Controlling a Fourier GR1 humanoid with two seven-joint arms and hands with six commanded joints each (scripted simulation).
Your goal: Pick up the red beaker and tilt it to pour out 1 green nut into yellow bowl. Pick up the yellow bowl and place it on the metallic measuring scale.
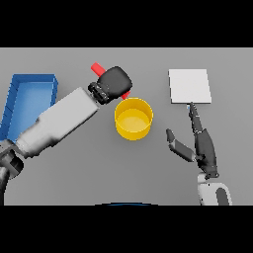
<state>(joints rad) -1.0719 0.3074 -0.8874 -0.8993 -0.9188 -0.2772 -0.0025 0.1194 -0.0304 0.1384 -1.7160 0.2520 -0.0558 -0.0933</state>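
The red beaker (pixel 99 67) is tilted, mostly hidden under my left hand (pixel 114 82), whose fingers are curled round it. Its red lip (pixel 126 94) pokes out just over the back rim of the yellow bowl (pixel 134 118). The bowl stands on the table at the centre; I cannot make out any green nut inside it. The metallic measuring scale (pixel 189 86) is a pale square plate at the back right. My right hand (pixel 201 144) rests to the right of the bowl, fingers straight and pointing towards the scale, thumb spread out to the left.
A blue tray (pixel 30 99) lies at the far left, partly behind my left forearm (pixel 59 123). Grey tabletop (pixel 128 168) stretches in front of the bowl.
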